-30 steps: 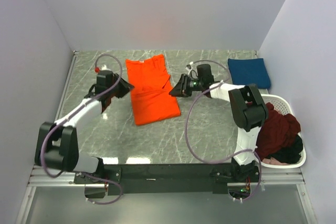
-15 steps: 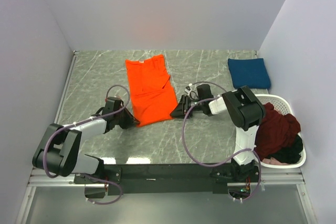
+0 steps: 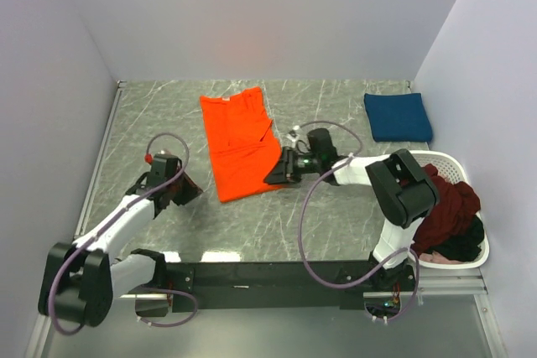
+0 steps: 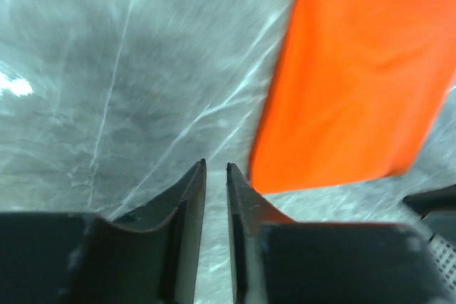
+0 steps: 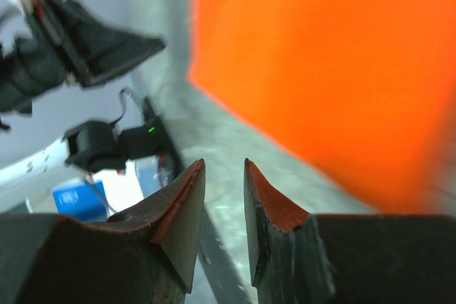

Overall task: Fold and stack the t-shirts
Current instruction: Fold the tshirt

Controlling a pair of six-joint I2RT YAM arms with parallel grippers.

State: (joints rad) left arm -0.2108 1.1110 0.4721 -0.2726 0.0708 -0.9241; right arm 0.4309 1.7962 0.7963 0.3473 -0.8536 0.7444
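The bright orange t-shirt (image 3: 242, 144) lies flat on the table as a long folded strip. It also shows in the left wrist view (image 4: 356, 83) and the right wrist view (image 5: 328, 55). My left gripper (image 3: 191, 192) (image 4: 216, 165) is low over bare table left of the shirt's near left corner, with a narrow gap and nothing in it. My right gripper (image 3: 270, 179) (image 5: 224, 163) is at the shirt's near right corner, slightly open and empty, beside the cloth edge. A folded navy blue t-shirt (image 3: 398, 116) lies at the back right. Maroon (image 3: 445, 205) and black (image 3: 463, 245) shirts fill the basket.
The white oval basket (image 3: 443, 161) stands at the right edge, beside the right arm's base. Walls close the table at the back and on both sides. The table (image 3: 159, 119) is grey marbled stone. The left arm (image 5: 85, 48) shows in the right wrist view.
Both grippers came down along the shirt's sides to its near corners. The left gripper has since drawn away to the left. The right gripper stays at the near right corner.
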